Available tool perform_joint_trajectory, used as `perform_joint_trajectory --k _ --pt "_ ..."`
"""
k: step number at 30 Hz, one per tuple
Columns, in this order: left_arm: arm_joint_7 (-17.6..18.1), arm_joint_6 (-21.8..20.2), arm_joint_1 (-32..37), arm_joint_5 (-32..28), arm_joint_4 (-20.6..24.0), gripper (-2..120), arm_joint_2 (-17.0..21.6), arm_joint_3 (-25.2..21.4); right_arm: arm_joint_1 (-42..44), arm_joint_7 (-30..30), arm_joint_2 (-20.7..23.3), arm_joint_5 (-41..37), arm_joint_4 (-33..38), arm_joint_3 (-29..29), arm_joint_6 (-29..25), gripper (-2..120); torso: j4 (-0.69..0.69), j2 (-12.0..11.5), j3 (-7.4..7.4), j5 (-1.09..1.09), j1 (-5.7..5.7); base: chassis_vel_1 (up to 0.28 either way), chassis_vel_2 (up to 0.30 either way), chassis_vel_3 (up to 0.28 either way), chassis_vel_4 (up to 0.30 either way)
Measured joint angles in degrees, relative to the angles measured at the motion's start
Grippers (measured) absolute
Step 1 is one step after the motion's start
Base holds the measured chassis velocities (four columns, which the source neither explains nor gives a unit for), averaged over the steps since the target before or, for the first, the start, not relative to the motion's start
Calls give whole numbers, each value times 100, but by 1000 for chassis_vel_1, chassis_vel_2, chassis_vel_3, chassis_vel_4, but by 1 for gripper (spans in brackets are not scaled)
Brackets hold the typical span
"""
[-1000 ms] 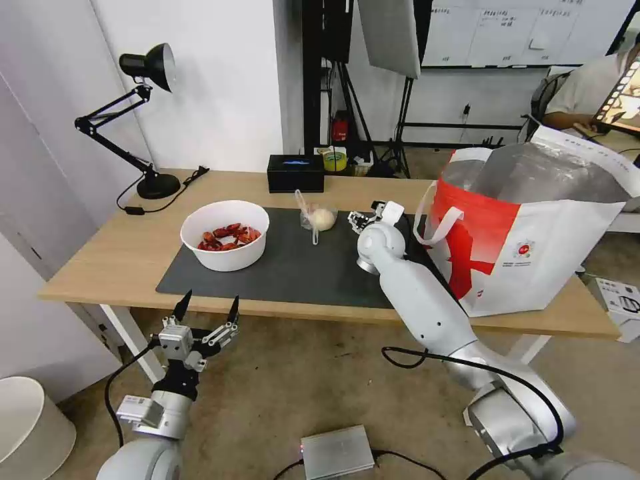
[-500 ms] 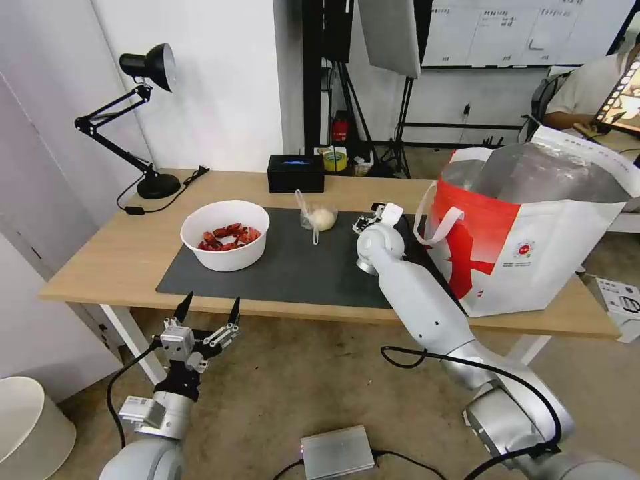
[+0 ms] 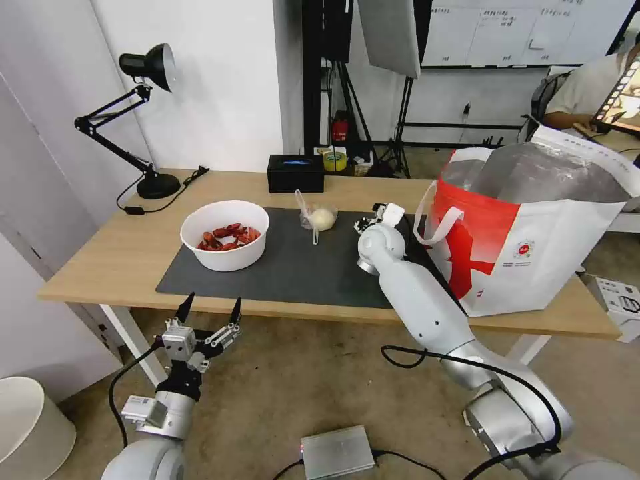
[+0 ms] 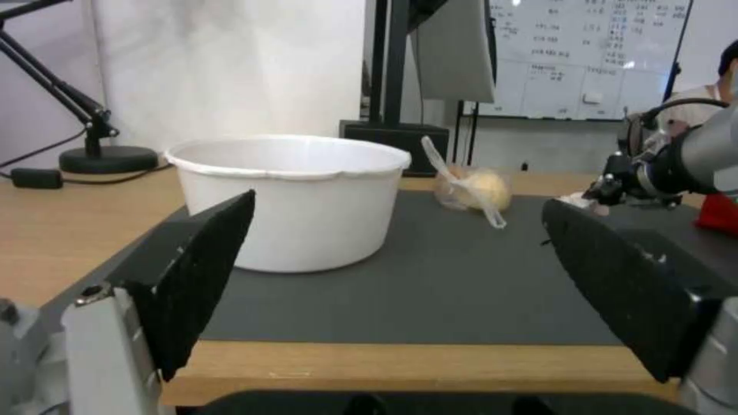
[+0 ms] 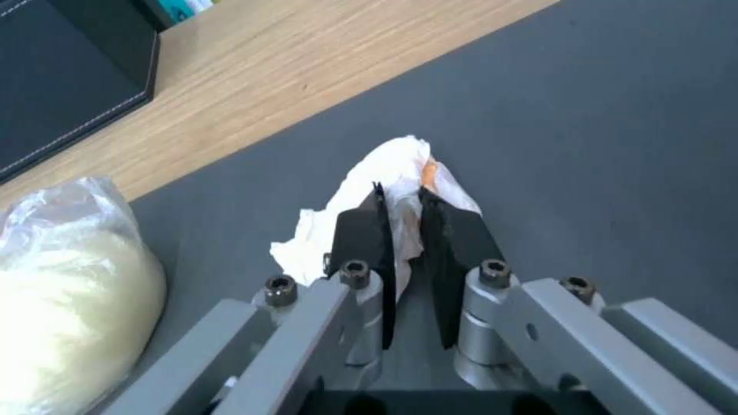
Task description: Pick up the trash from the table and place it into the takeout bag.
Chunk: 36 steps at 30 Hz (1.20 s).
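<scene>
My right gripper (image 5: pixel 401 193) is shut on a crumpled white tissue (image 5: pixel 384 173) with an orange stain, low over the dark mat (image 5: pixel 615 132); in the head view this gripper (image 3: pixel 365 223) sits just left of the takeout bag (image 3: pixel 533 247). A clear bag with a cream bun (image 3: pixel 321 218) lies on the mat a little to its left, and appears in the right wrist view too, bun bag (image 5: pixel 69 288). The white bowl of red shells (image 3: pixel 225 235) stands on the mat's left part. My left gripper (image 3: pixel 208 311) is held open in front of the table's front edge (image 3: pixel 120 293), facing the bowl (image 4: pixel 288 199).
A black tissue box (image 3: pixel 295 173) stands at the table's back edge and a black desk lamp (image 3: pixel 143 120) at the back left. A silver box (image 3: pixel 337 451) and cables lie on the floor. A white bin (image 3: pixel 30 427) stands at the lower left.
The right gripper has drawn slightly rightward, toward the bag, and closed on the tissue. The left arm has hardly moved.
</scene>
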<state>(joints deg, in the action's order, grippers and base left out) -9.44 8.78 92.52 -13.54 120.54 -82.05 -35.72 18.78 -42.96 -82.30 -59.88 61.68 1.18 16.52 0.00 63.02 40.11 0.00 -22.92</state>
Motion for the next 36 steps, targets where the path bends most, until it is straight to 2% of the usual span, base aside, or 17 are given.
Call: perform_joint_trajectory --k 6,8,20,36 --pt "-2 8 2 1 0 100 -6 -14 26 68 3 3 62 37 -117 8 0 0 0 0 0 0 0 0 0" --pt "-2 8 -11 -4 0 100 -2 -20 34 92 13 4 133 68 -153 0 0 0 0 0 0 0 0 0 0" --pt "-2 9 -59 -45 -43 100 59 -15 38 142 124 -9 438 207 -261 0 0 0 0 0 0 0 0 0 0" --pt "18 -39 -117 -448 -124 100 459 -170 -106 -141 292 -376 1418 697 -275 0 0 0 0 0 0 0 0 0 0"
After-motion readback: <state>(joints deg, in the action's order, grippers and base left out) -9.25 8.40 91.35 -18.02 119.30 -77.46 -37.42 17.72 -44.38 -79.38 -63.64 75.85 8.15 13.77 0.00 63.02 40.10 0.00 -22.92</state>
